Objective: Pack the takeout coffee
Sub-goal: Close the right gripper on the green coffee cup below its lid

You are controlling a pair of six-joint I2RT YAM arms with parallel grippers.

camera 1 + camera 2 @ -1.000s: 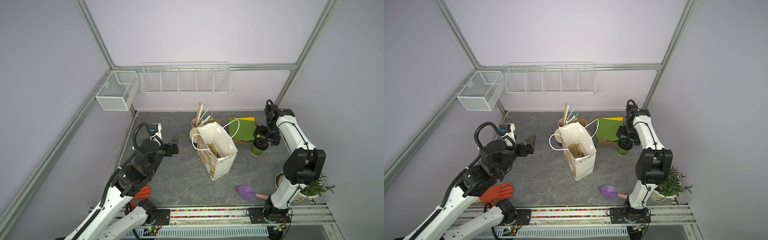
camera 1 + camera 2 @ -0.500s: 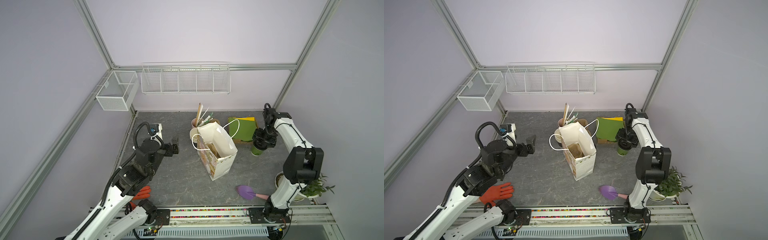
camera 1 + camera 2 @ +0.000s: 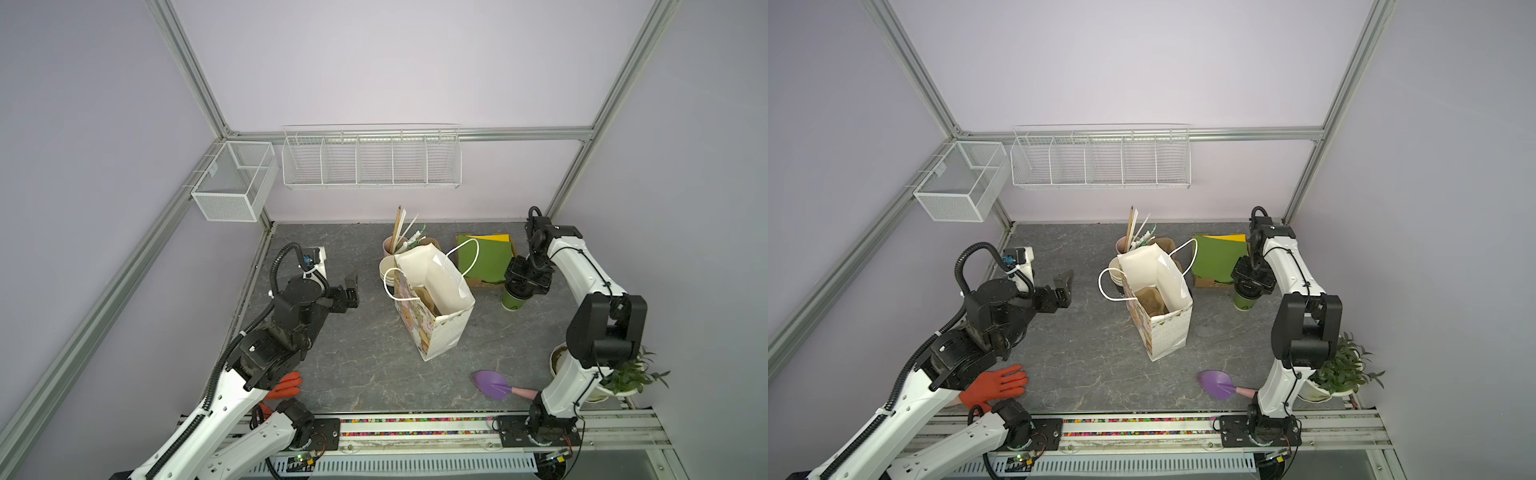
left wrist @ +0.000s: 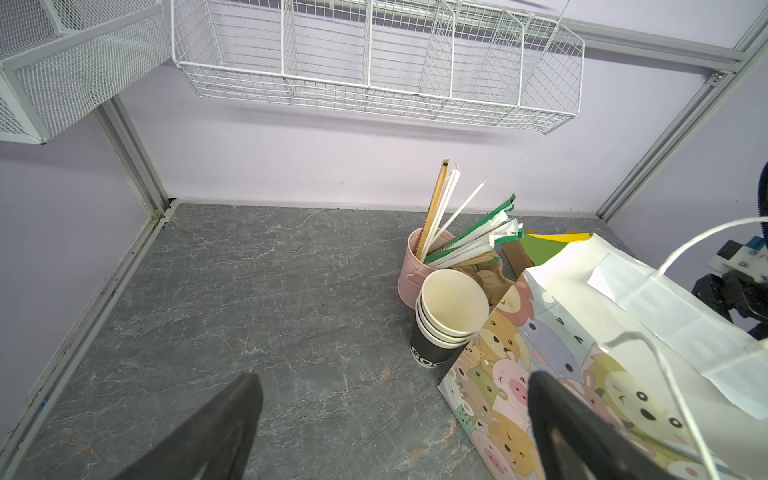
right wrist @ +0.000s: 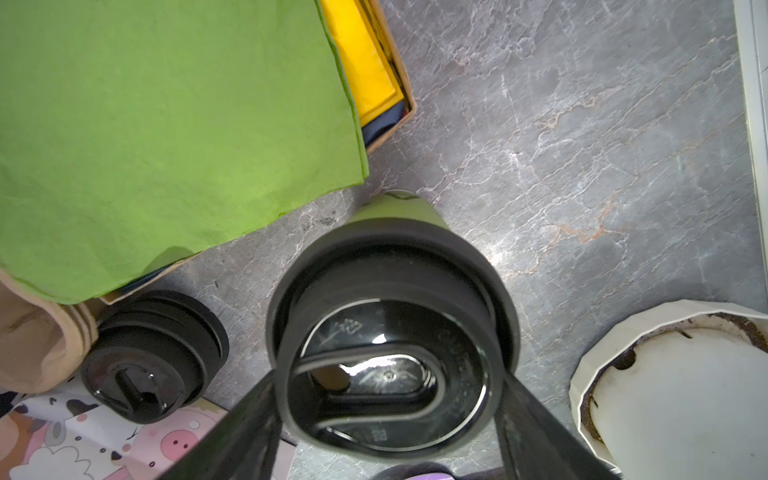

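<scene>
Grey counter [image 3: 353, 374] is seen bearing the coffee cup [image 3: 514, 301], stood upright directly beneath the right hand [image 5: 388, 386]; its lid [image 5: 392, 286] is straddled by the fingers [image 5: 249, 424], though whether it is clamped cannot be told.

1. Stack of black-sided paper cups with cream insides [image 4: 446, 324]: white letters low on the outermost cup's side, seemingly "GOO"; the rest is out of sight.
2. Black round plastic lid [image 5: 390, 349]: an embossed triangular recycling sign; small raised characters near its rim, too blurred to read.
</scene>
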